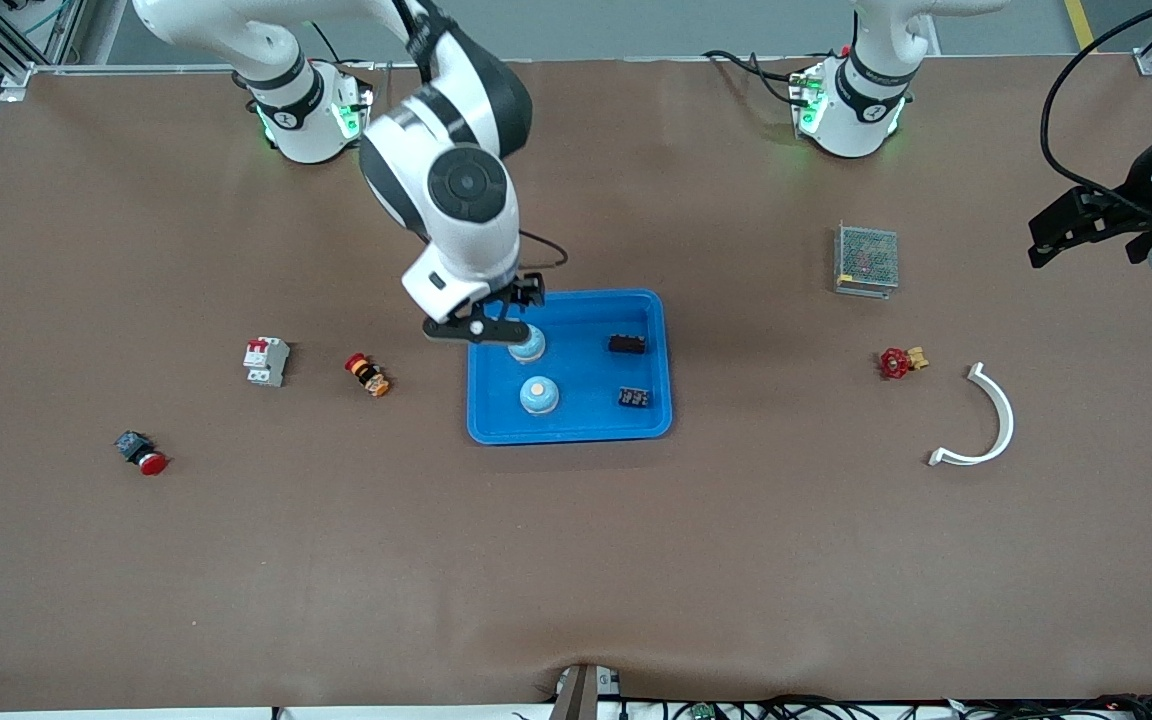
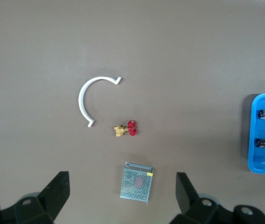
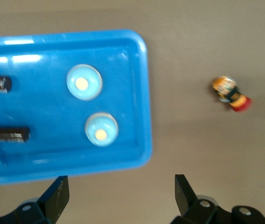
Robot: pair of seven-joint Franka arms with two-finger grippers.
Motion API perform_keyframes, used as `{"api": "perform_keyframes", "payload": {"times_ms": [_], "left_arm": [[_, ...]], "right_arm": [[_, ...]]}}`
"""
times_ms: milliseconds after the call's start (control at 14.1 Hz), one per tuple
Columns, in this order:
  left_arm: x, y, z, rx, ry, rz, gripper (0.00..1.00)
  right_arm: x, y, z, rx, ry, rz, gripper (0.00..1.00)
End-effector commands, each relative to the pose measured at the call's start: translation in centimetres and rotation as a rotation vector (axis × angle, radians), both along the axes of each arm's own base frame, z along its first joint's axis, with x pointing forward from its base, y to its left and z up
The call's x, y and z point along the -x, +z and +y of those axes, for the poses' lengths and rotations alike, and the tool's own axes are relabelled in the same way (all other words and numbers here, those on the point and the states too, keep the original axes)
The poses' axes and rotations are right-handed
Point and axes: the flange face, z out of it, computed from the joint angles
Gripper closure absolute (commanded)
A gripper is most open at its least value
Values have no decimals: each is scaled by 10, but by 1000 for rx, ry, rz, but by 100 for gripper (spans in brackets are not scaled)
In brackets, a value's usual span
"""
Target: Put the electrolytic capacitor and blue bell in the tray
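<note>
We see a shallow bright-blue plastic tray (image 1: pixel 568 430) with a raised rim in the middle of the brown table. Inside it sit two small round pale-blue bells (image 1: pixel 539 395) with cream tops, one nearer the front camera than the other. Two little black tube-shaped capacitors (image 1: pixel 627 344) lie in the tray too, toward the left arm's end of it. So the things we had to put away look like they are in the tray already, and the rim will keep them from rolling out.

Our right gripper (image 1: pixel 496 322) hangs over the tray's edge by the farther bell. Its fingers are spread wide and hold nothing. We think it has let go so the bell can sit flat.

Our left gripper (image 1: pixel 1086 225) waits up in the air over the left arm's end of the table. Its fingers (image 2: pixel 58 193) are wide open and empty too.

Other things lie outside the tray: a small metal mesh box (image 1: pixel 866 260), a red-handled brass valve (image 1: pixel 900 361) and a white curved plastic clip (image 1: pixel 986 420).
</note>
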Motion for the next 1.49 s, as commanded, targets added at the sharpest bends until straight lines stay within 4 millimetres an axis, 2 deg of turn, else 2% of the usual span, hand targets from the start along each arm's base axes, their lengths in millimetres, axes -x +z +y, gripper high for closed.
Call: {"api": "perform_keyframes", "payload": {"times_ms": [0, 213, 425, 709, 921, 1134, 1417], "left_arm": [[11, 4, -4, 18, -6, 5, 0], [13, 1, -16, 18, -28, 11, 0], [18, 0, -20, 75, 2, 21, 0], [26, 9, -19, 67, -21, 5, 0], [28, 4, -19, 58, -28, 13, 0], [30, 4, -18, 43, -27, 13, 0], [29, 8, -17, 11, -34, -4, 0]], "right_arm": [[25, 54, -29, 7, 37, 11, 0], [35, 102, -77, -13, 97, -7, 0], [16, 129, -140, -35, 173, 7, 0], [-7, 154, -216, -62, 199, -16, 0], [-21, 171, -281, -78, 212, -40, 0], [-16, 190, -333, -79, 172, -50, 0], [-6, 213, -379, -76, 136, -84, 0]]}}
